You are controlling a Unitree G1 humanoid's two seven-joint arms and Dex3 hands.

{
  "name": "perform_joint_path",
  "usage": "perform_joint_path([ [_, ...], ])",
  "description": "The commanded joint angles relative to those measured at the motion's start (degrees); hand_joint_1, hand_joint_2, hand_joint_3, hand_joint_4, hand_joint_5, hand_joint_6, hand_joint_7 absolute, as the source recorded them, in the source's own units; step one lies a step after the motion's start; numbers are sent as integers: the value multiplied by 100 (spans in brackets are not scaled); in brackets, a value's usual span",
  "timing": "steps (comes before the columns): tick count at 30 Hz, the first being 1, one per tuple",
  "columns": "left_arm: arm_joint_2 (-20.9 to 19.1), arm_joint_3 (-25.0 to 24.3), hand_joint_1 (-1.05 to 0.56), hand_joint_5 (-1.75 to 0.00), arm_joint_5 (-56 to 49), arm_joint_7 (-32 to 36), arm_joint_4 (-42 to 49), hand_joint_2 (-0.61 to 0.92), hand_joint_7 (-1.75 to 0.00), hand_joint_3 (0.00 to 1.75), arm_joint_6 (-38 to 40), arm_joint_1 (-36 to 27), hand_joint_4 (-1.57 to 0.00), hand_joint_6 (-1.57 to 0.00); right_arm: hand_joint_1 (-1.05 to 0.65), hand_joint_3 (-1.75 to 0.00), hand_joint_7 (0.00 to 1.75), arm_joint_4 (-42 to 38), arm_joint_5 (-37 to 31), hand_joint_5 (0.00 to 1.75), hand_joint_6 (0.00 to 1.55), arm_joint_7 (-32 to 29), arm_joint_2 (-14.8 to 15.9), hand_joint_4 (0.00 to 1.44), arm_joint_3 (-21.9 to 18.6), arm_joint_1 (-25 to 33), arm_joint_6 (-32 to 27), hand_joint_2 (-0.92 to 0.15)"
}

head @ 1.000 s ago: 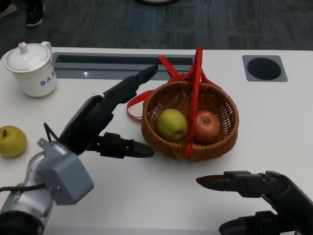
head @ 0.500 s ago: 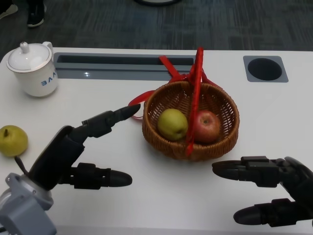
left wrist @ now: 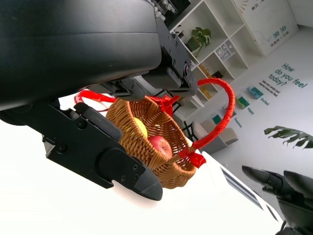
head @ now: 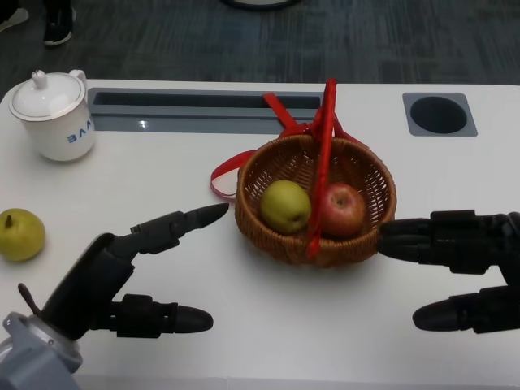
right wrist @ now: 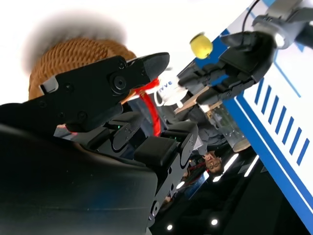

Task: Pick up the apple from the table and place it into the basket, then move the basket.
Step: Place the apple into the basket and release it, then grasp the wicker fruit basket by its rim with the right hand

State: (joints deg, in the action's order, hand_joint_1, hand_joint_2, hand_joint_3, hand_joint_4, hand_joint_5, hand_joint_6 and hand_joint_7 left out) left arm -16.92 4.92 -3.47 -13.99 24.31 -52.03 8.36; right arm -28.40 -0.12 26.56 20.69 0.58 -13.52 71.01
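Note:
A brown wicker basket (head: pixel 366 236) with a red handle (head: pixel 323 154) stands mid-table. Inside lie a red apple (head: pixel 342 208) and a yellow-green fruit (head: pixel 285 205). My left hand (head: pixel 122 272) hovers left of the basket, fingers apart, a fingertip close to the rim, holding nothing. My right hand (head: pixel 459 264) is at the basket's right side, fingers spread and empty, its upper fingers nearly at the wicker wall. The left wrist view shows the basket (left wrist: pixel 142 132), the apple (left wrist: pixel 160 146) and my right hand (left wrist: pixel 281 188) beyond. The basket (right wrist: pixel 73 61) appears sharp in the right wrist view.
A yellow-green pear (head: pixel 19 234) lies at the table's left edge. A white lidded mug (head: pixel 54 114) stands at the back left. A long recessed slot (head: pixel 179 101) and a round grommet (head: pixel 439 114) sit along the far edge.
My left hand has drawn back from the basket's far-left rim toward me and lowered. My right hand has moved up and right, coming level with the basket's right wall.

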Motion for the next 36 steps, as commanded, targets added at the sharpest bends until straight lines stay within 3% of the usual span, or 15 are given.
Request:
perform_joint_path([
  [1, -61, -51, -50, -1, -37, -24, -32, 72, -1, 1, 64, -117, -53, -51, -47, 0, 0, -244, -146, 1, 61, -169, 161, 68, -98, -348, 189, -75],
  [12, -40, -7, -54, 0, -39, -73, -168, 73, 0, 0, 232, -218, -53, -51, -48, 0, 2, -984, -676, 1, 67, -348, 269, 72, 93, -1205, 387, -74],
  [21, -5, 20, -53, -1, -31, -101, -221, 73, -1, 0, 254, -232, -55, -53, -50, 0, 2, -1404, -2419, 3, 70, -1079, 502, 79, 142, -1937, 170, -73],
  [27, 41, 22, -53, -1, -102, -50, -258, 72, -1, 0, 230, -263, -56, -54, -69, 0, 1, -1707, -3492, 2, 72, -1573, 790, 82, 651, -2559, -318, -75],
  [36, 73, 3, -53, 0, -73, -44, -246, 72, 0, 0, 205, -276, -56, -54, -80, 0, 1, -2134, -4265, 2, 76, -2026, 993, 86, 1553, -3247, -612, -75],
])
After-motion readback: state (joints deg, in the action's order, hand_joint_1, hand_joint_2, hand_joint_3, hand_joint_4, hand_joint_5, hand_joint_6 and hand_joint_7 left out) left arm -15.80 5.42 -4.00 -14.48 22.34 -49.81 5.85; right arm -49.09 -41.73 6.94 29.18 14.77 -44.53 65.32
